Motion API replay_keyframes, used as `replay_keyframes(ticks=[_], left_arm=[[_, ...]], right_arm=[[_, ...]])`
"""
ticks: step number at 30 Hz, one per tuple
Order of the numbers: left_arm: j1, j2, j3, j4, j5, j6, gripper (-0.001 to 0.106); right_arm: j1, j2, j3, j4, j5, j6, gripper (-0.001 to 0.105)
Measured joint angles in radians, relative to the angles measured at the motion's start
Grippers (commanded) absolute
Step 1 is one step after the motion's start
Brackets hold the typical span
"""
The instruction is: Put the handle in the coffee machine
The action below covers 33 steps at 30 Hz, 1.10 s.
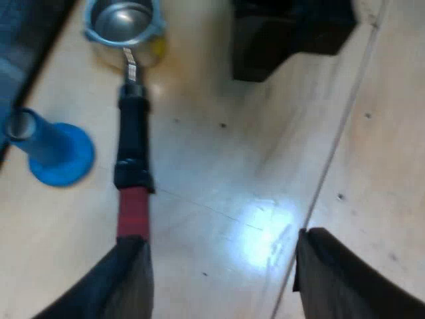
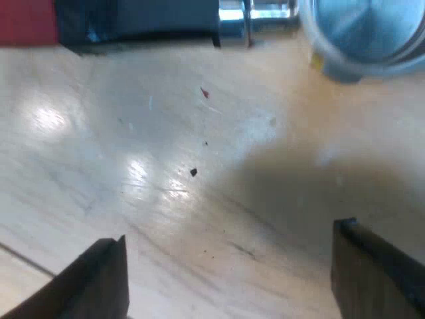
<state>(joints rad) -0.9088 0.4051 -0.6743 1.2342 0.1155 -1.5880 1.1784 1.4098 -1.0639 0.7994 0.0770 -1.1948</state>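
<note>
Portafilter (image 1: 133,133) lies loose on the wooden table (image 1: 252,153), its red handle end just beside one finger of my left gripper (image 1: 220,240), which is spread wide and empty. My right gripper (image 2: 227,236), equally wide and empty, hovers beside the portafilter. Blue tamper (image 1: 56,149) sits near the handle.

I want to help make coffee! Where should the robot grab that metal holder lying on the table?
Probably the dark handle, beside its red end. It lies flat and straight on the table, so come from above, jaws across it; the blue tamper stands clear.
</note>
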Motion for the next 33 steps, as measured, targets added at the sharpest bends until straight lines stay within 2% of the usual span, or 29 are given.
replay_keyframes(ticks=[3,5,7,9,12,19,29,30,31,33], left_arm=[[0.000,0.000,0.000,-0.017,-0.014,0.000,0.052],[0.000,0.000,0.000,-0.016,-0.014,0.000,0.056],[0.000,0.000,0.000,-0.016,-0.014,0.000,0.064],[0.000,0.000,0.000,-0.016,-0.014,0.000,0.067],[0.000,0.000,0.000,-0.016,-0.014,0.000,0.067],[0.000,0.000,0.000,-0.016,-0.016,0.000,0.067],[0.000,0.000,0.000,-0.016,-0.016,0.000,0.067],[0.000,0.000,0.000,-0.016,-0.016,0.000,0.067],[0.000,0.000,0.000,-0.016,-0.016,0.000,0.067],[0.000,0.000,0.000,-0.016,-0.016,0.000,0.067]], right_arm=[[0.000,-0.034,-0.014,0.035,0.034,0.000,0.067],[-0.004,-0.045,-0.030,0.056,0.057,0.000,0.070],[-0.019,-0.045,-0.052,0.060,0.066,-0.010,0.073],[-0.040,-0.045,-0.058,0.050,0.072,-0.021,0.073],[-0.052,-0.045,-0.058,0.043,0.073,-0.024,0.073],[-0.129,0.003,-0.058,0.015,0.065,-0.108,0.073],[-0.180,0.071,-0.058,-0.036,0.058,-0.163,0.073],[-0.185,0.074,-0.058,-0.047,0.060,-0.172,0.075],[-0.185,0.077,-0.058,-0.054,0.060,-0.182,0.081],[-0.185,0.086,-0.058,-0.065,0.063,-0.203,0.082]])
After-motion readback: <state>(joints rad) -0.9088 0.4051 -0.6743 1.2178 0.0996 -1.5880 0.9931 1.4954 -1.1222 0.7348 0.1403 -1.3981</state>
